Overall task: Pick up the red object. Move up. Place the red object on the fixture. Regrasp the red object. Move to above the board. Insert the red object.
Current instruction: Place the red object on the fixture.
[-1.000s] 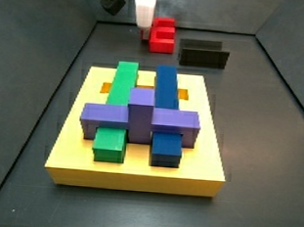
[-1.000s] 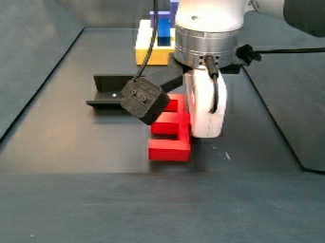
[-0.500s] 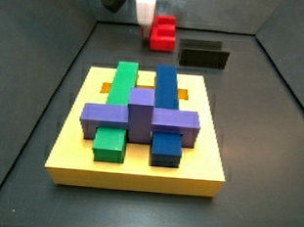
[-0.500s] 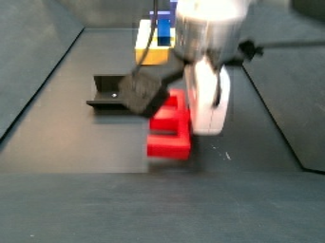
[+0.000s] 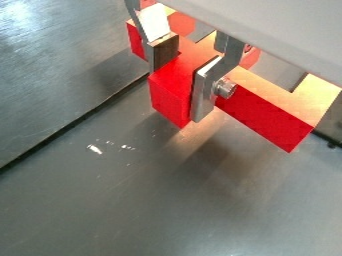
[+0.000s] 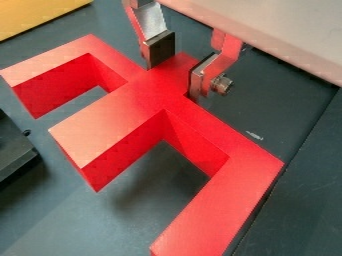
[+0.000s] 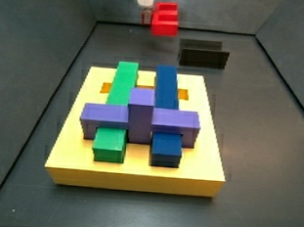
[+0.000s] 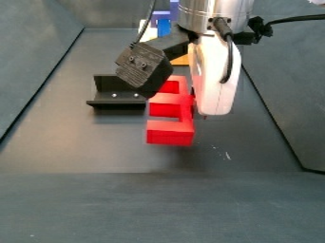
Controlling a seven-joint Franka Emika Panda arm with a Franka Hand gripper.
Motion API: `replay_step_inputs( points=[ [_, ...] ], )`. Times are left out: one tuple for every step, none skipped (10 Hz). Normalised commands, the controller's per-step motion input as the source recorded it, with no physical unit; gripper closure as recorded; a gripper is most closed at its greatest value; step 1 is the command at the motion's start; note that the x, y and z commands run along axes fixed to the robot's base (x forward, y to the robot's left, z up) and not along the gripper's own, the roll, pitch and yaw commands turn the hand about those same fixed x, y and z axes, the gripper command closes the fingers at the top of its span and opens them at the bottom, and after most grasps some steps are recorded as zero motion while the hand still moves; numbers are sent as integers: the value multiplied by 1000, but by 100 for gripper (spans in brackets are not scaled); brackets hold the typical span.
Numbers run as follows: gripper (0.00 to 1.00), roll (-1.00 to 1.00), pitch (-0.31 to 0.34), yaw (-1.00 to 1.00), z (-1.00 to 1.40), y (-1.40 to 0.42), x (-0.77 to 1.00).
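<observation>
Red plastic marks the piece in hand: the red object (image 8: 170,112) hangs clear of the dark floor (image 8: 76,142) in a side view, where earlier it rested on that floor and then was only beginning to rise. In a wrist view, the gripper (image 5: 187,68) has its two silver fingers (image 5: 209,85) pinched on the top stub of the red object (image 5: 254,105), one plate on each face, with open floor and a few bright specks visible beneath the block. A wrist view from the opposite side shows the same clamp, the gripper (image 6: 185,62) closed on the stub where the crossbar of the red object (image 6: 147,115) meets it, all three legs pointing away from the fingers.

Change and its meaning: the pick-up appears complete and the upward move is under way, judging by the gap now open under the piece.

Positions, side view with the board nearest the camera: the board (image 7: 75,140) fills the lower frame; the red object (image 7: 165,17) sits at about 12 o'clock from it; the fixture (image 7: 205,55) lies at roughly 1 o'clock, near the piece but apart. In the facing side view, the fixture (image 8: 112,93) lies at about 9 o'clock from the lifted piece, empty. Placing on it is the likely next step.
</observation>
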Motion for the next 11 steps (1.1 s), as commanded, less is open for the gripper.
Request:
replay_step_inputs(
  points=[
    [100,-414,120,149,120,-43,331],
    [100,-460,174,211,143,-31,349],
    [100,-531,211,263,143,0,397],
    [100,-497,240,366,109,-11,429],
    [100,-466,243,426,97,-63,423],
    [100,-437,249,454,111,-106,411],
    [100,-397,257,477,151,-146,409],
    [100,-334,280,497,146,-174,414],
    [100,-340,217,531,126,-186,303],
    [100,-257,209,563,111,-249,243],
    [100,-234,183,577,94,-274,197]
  ],
)
